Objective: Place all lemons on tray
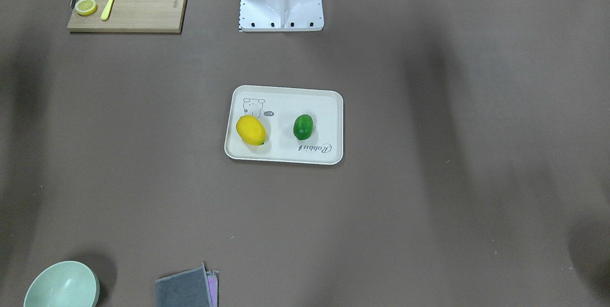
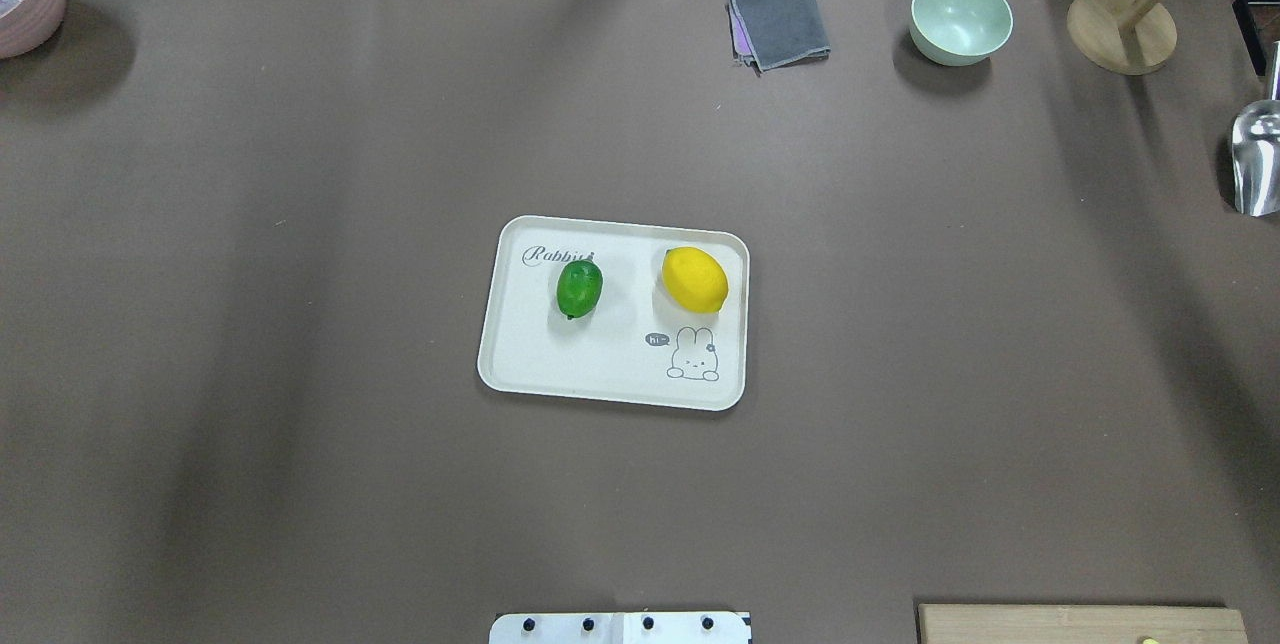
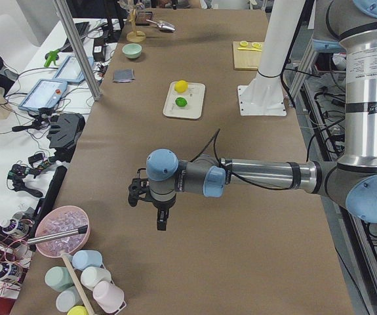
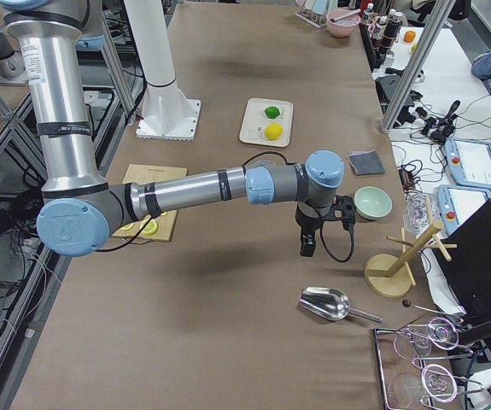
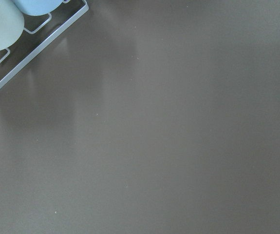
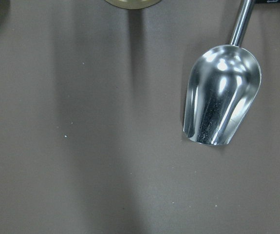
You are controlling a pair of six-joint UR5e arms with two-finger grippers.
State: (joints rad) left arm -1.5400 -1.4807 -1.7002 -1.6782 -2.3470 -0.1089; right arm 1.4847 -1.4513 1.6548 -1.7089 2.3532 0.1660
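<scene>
Fruit lies where the task wants it: the yellow lemon [image 2: 694,279] and the green lemon [image 2: 579,287] both rest inside the tray [image 2: 560,364], which sits mid-worktop [image 2: 300,474]. The yellow one lies close to the rim on the robot's right, just beyond the rabbit drawing. The green one lies at the edge of the "Rabbit" script. They are apart, with bare tray between them.

Both look firm, light and smooth-skinned, the green one glossier, so I judge them a little slippery and, being oval, prone to roll. If either needed moving, a hold across the narrow waist from above would seat it best. The raised rim should stop any roll.

Open worktop surrounds the tray on every side. The cutting board [image 1: 143,4], the green bowl [image 2: 961,19] and the folded cloth [image 2: 780,24] all lie well away.

The left gripper [image 3: 161,222] hangs over bare worktop near the cup rack [image 5: 42,46], far from the tray. The right gripper [image 4: 307,245] hangs at the opposite end, by the metal scoop [image 6: 222,97]. Whether the fingers of either stand apart or together, I cannot tell from these side views.
</scene>
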